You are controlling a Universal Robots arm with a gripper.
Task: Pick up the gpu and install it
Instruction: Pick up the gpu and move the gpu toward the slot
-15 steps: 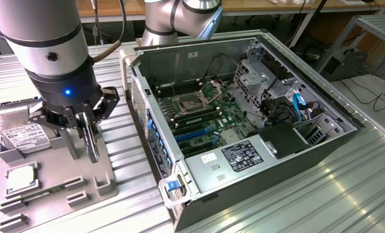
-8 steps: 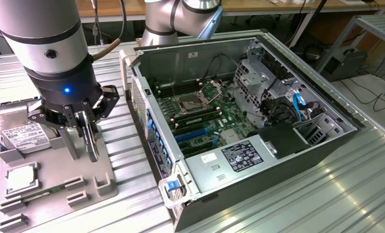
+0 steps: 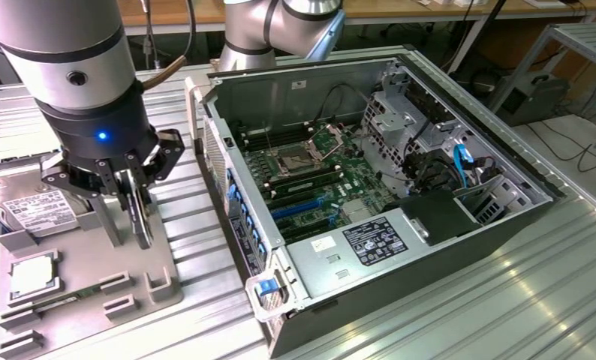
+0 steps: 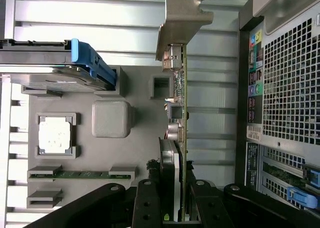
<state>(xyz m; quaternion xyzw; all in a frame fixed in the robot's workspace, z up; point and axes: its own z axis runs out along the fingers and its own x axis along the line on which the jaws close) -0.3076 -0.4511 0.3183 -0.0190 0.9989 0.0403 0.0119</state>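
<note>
The gpu (image 3: 141, 219) is a thin card held upright on its edge over the grey holder tray (image 3: 88, 300), at the exterior view's left. My gripper (image 3: 127, 196) is shut on it from above, one finger on each face. In the wrist view the gpu (image 4: 178, 112) appears edge-on, with its green board, black cooler and silver end bracket (image 4: 182, 15) running away from my gripper (image 4: 175, 193). I cannot tell whether the card's lower edge still touches the tray. The open computer case (image 3: 498, 217) lies on its side to the exterior view's right, motherboard (image 3: 308, 180) exposed.
On the tray sit a silver hard drive (image 3: 37, 210), a square CPU chip (image 3: 33, 274) (image 4: 55, 135) and a memory stick (image 4: 80, 174). The case's perforated rear panel (image 4: 290, 72) lies close beside the card. A ribbed metal table (image 3: 459, 315) carries everything.
</note>
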